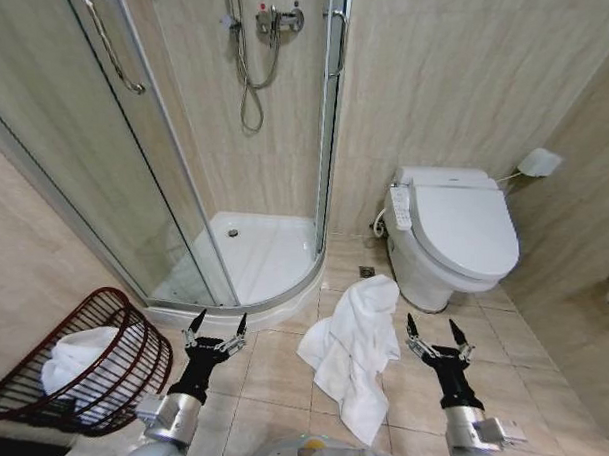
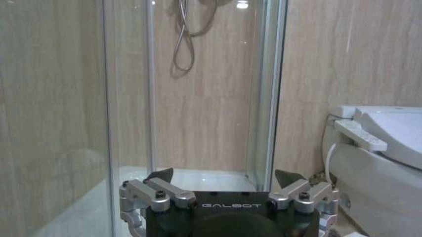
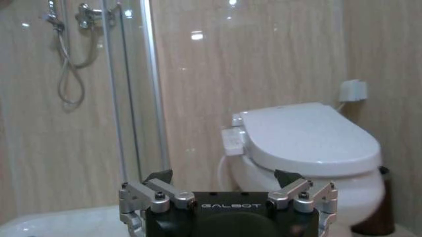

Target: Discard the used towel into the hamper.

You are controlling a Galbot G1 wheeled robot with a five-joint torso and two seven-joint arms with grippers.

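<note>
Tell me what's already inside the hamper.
A white cloth bundle, likely another towel, lies inside the hamper. Anything beneath it is covered. The used towel is still on the floor tiles, between the open left gripper and right gripper.

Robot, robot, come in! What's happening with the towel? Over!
Left gripper open, right gripper open, both empty. Towel crumpled on the floor between them. Hamper at left, white cloth inside. Nothing in the way.

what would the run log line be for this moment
towel: on floor, ungrasped | hamper: left, holds white cloth | left gripper: open, empty | right gripper: open, empty
</note>
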